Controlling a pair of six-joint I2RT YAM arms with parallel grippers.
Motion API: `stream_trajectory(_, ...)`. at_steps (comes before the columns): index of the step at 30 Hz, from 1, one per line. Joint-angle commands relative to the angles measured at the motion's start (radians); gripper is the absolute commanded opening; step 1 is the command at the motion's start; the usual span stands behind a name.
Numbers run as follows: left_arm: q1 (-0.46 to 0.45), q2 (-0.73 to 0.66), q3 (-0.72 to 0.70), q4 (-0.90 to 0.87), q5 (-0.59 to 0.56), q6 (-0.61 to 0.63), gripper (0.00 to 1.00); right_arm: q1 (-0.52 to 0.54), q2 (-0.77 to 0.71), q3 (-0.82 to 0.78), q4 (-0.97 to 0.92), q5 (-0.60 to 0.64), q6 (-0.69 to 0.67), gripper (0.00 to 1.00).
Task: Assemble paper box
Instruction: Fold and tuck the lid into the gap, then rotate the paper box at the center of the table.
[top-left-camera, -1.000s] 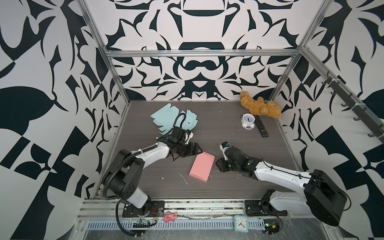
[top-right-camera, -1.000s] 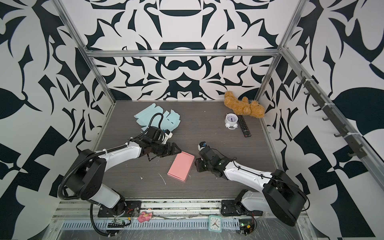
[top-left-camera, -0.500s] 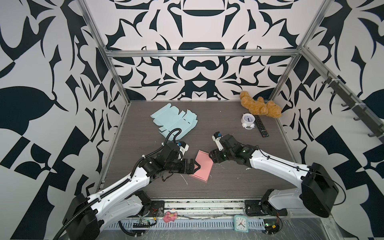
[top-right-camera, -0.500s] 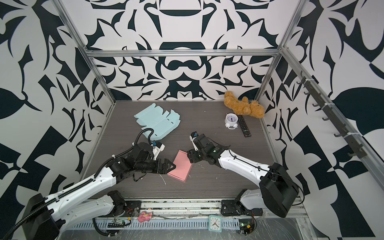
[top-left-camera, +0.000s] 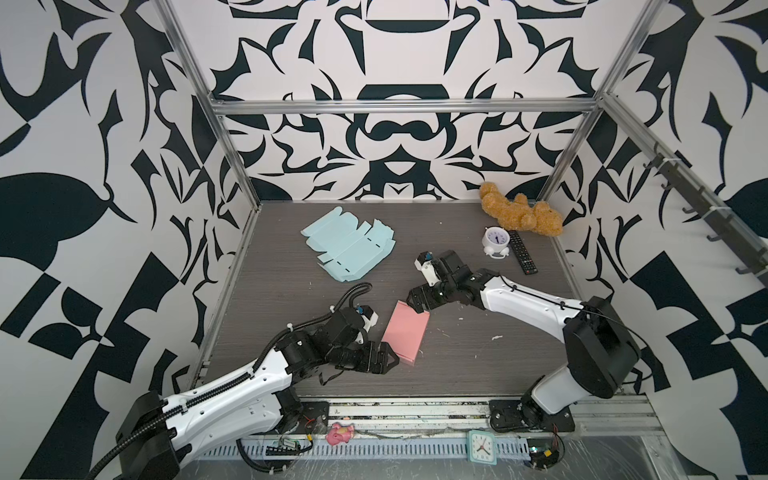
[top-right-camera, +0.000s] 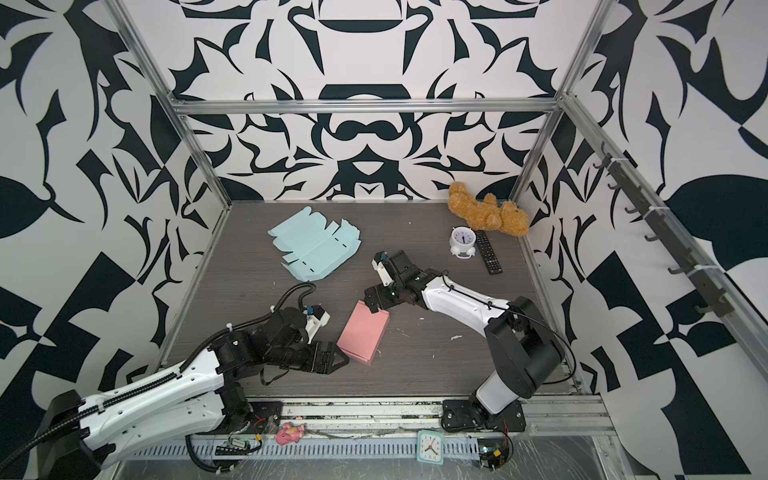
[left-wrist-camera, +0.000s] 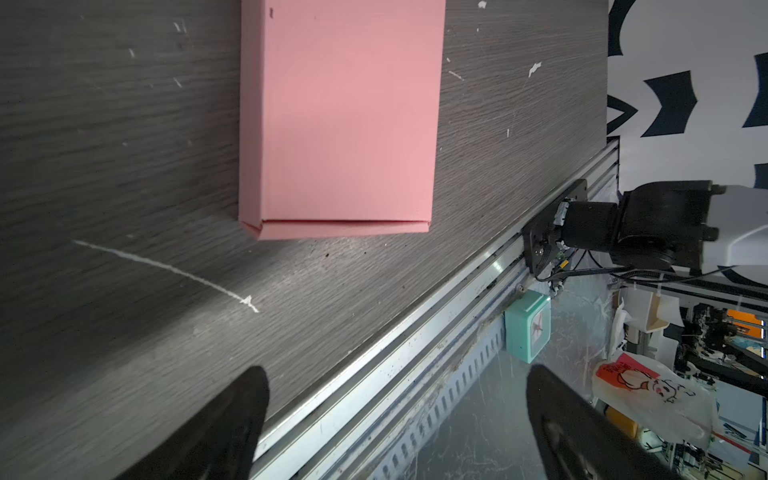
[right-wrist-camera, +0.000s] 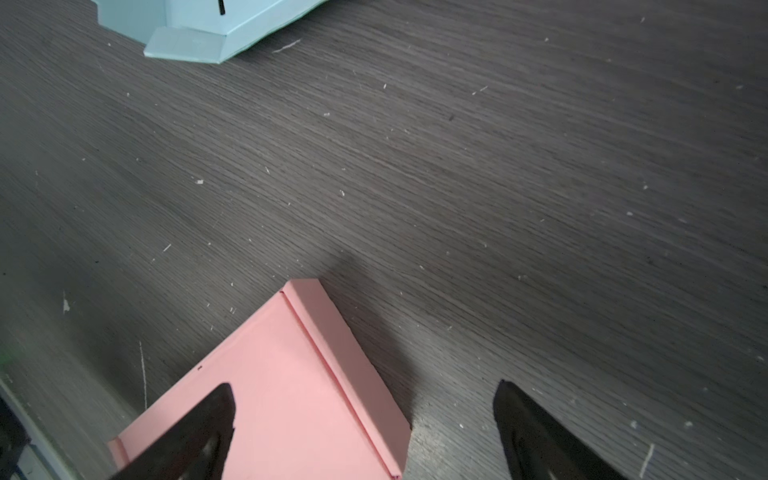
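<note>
A closed pink paper box (top-left-camera: 405, 337) (top-right-camera: 362, 332) lies flat on the dark table in both top views. My left gripper (top-left-camera: 387, 360) (left-wrist-camera: 395, 386) is open at the box's near left corner, its fingers (left-wrist-camera: 245, 399) apart from the box (left-wrist-camera: 340, 116). My right gripper (top-left-camera: 419, 302) (right-wrist-camera: 365, 395) is open over the box's far corner. One of its fingers (right-wrist-camera: 208, 415) hangs above the pink lid (right-wrist-camera: 282, 390), the other above bare table. A flat light-blue box blank (top-left-camera: 347, 249) (right-wrist-camera: 199, 25) lies further back on the left.
A teddy bear (top-left-camera: 519, 214), a white alarm clock (top-left-camera: 496, 242) and a remote (top-left-camera: 523, 257) sit at the back right. Below the table's front rail are a teal clock (top-left-camera: 482, 446) (left-wrist-camera: 525, 328) and a pink toy (top-left-camera: 338, 434).
Both grippers have opened wider. The left gripper swung from the box's far left side to its near left corner. The right gripper moved from beside the box to over its far corner.
</note>
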Motion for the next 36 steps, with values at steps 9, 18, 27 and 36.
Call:
stream_trajectory(9,-0.029,0.040,-0.065,0.117,0.006,-0.056,0.99,-0.005,0.079,0.070,-0.020,-0.102,-0.025,0.99)
stream_trajectory(18,-0.032,0.109,-0.086,0.218,0.020,-0.076,0.91,-0.006,0.116,0.089,-0.033,-0.133,-0.044,0.99)
stream_trajectory(27,-0.032,0.223,-0.078,0.338,0.029,-0.071,0.85,-0.005,0.140,0.079,-0.023,-0.184,-0.044,0.97)
stream_trajectory(36,-0.028,0.313,-0.055,0.406,-0.032,-0.066,0.71,-0.004,0.111,0.038,-0.007,-0.203,-0.033,0.79)
